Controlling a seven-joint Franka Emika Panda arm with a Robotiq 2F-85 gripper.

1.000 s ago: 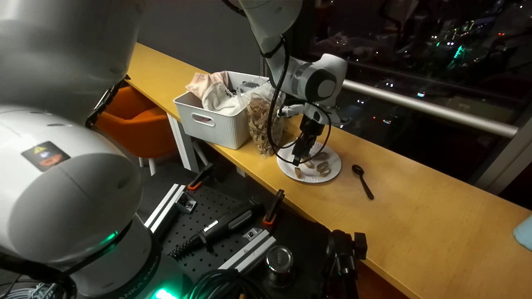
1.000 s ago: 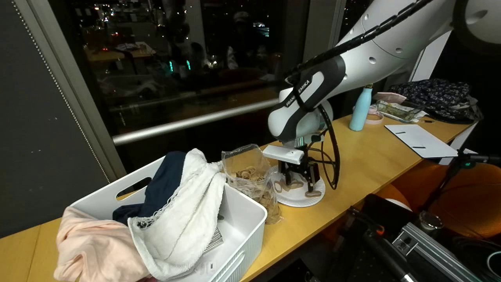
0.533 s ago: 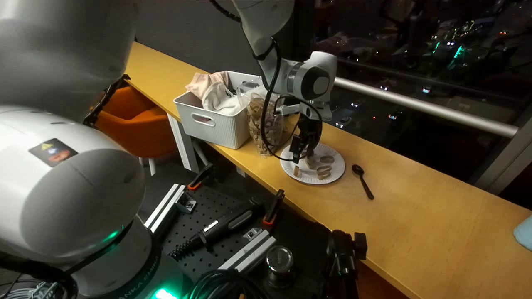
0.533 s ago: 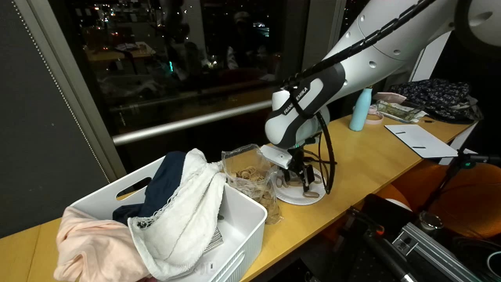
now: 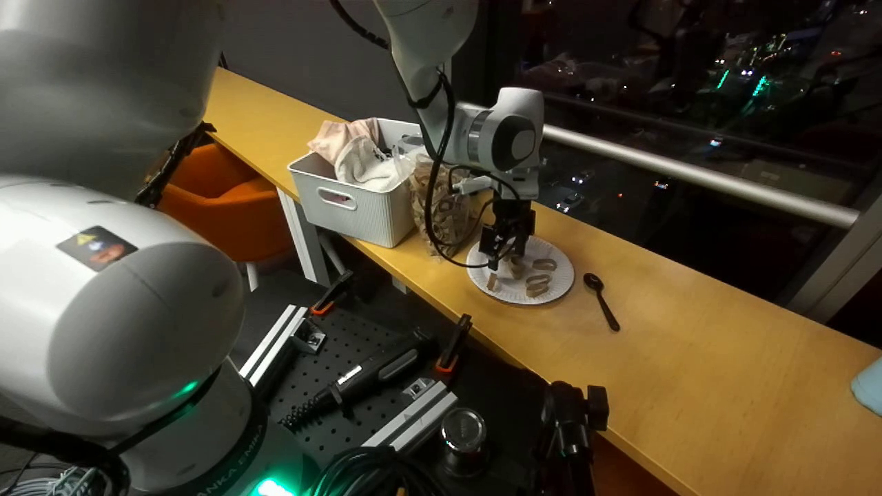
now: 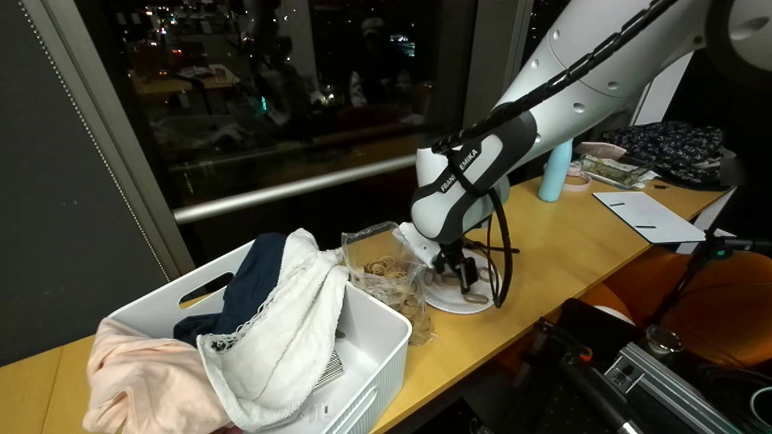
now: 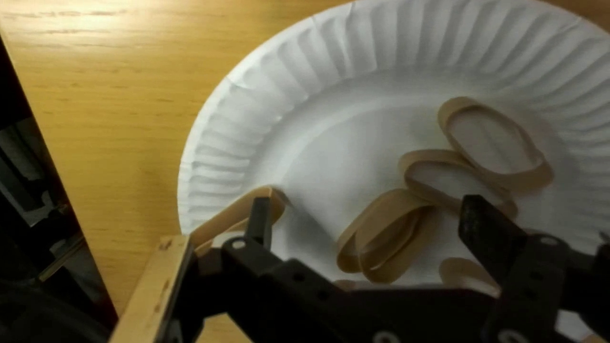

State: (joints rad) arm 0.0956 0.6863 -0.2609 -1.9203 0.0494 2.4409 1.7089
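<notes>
Several tan rubber bands lie on a white paper plate [image 7: 214,157], seen in all views. My gripper [image 7: 366,205] hangs low over the plate, its fingers wide apart. Between the fingers in the wrist view is a doubled, looped band [image 7: 387,212], which neither finger grips. The left finger overlaps another band [image 7: 240,206] near the rim; whether it touches is unclear. Two more loops lie near the right finger, one of them a band [image 7: 529,178] farther back. In an exterior view the gripper [image 5: 508,255] partly covers the bands beneath it.
A clear bag of rubber bands [image 6: 386,289] stands close beside the plate, next to a white basket [image 5: 358,210] with cloths. A black spoon [image 5: 601,301] lies on the plate's other side. Farther along the table are a light blue bottle [image 6: 553,172] and a whiteboard [image 6: 648,217].
My gripper has straightened from a tilt and shifted slightly toward the bag side. The plate has slid a little toward the spoon. The fingers have stayed apart.
</notes>
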